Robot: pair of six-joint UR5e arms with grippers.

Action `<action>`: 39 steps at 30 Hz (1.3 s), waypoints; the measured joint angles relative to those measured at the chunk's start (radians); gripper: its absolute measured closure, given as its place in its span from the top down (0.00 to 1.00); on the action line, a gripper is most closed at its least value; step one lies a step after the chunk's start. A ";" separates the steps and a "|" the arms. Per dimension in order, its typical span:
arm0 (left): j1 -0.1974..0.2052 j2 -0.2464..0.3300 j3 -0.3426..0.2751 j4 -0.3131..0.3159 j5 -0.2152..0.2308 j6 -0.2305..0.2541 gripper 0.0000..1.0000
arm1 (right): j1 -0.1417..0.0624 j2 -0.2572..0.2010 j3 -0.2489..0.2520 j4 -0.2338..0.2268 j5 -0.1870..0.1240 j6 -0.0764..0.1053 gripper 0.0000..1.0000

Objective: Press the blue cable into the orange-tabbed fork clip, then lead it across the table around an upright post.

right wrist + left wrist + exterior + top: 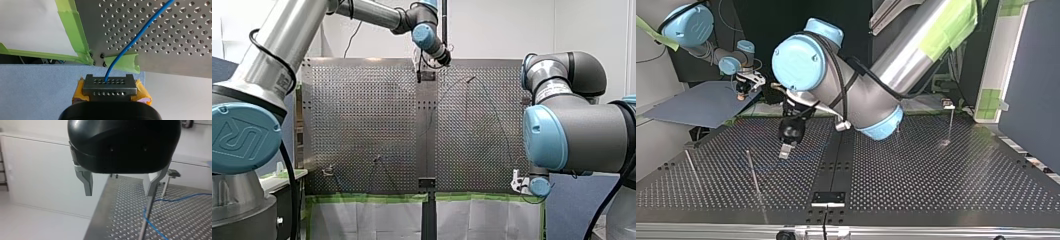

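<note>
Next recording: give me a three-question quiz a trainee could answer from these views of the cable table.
1. True or false: my left gripper is shut on the blue cable.
2. Where is the blue cable's end? A: in my right gripper. B: lying loose, held by nothing. C: in my left gripper.
3. Fill in: in the left wrist view, the blue cable runs past an upright ____ just ahead of that gripper.

Key: 1 false, my left gripper is open and holds nothing. 2 A. 3 post.
</note>
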 joint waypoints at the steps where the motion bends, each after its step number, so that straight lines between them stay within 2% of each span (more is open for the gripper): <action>1: 0.000 0.008 -0.008 0.008 0.000 -0.008 0.99 | 0.000 0.000 0.000 0.000 -0.001 0.000 0.00; 17: 0.003 0.146 -0.146 0.146 0.002 -0.140 0.99 | 0.000 0.000 0.000 0.001 -0.009 -0.001 0.00; 34: 0.001 0.311 -0.311 0.311 -0.006 -0.154 0.99 | 0.000 0.000 0.000 0.002 -0.009 -0.002 0.00; 39: 0.004 0.355 -0.355 0.355 -0.014 -0.172 0.99 | 0.000 0.000 0.000 0.002 -0.009 -0.001 0.00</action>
